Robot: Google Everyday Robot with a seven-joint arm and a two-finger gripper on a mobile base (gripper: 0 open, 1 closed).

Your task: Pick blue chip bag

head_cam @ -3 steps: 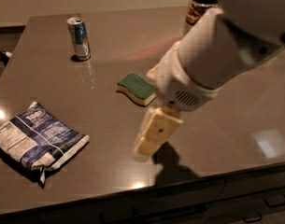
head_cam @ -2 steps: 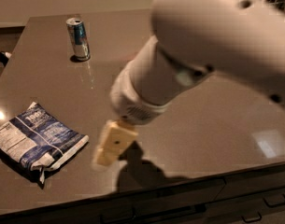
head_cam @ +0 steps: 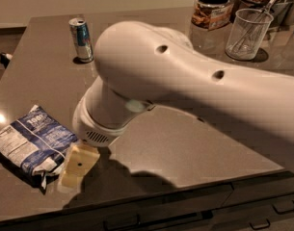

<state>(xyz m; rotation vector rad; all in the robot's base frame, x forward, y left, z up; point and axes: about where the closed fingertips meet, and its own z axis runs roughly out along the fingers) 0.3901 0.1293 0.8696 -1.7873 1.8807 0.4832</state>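
The blue chip bag (head_cam: 33,146) lies flat on the dark table (head_cam: 185,148) at the front left, with white lettering and a white nutrition panel facing up. My gripper (head_cam: 73,174) hangs from the big white arm (head_cam: 185,81) and sits low over the table, right beside the bag's right front corner. I cannot tell whether it touches the bag. The arm fills the middle of the view.
A blue-and-silver slim can (head_cam: 81,39) stands at the back left. A glass jar (head_cam: 211,8) and a clear cup with a whisk (head_cam: 245,32) stand at the back right. The table's front edge runs just below the gripper, with drawers under it.
The arm has swung left and nearer the bag, bringing the gripper from the table's middle to the bag's right edge. The arm now hides the green sponge.
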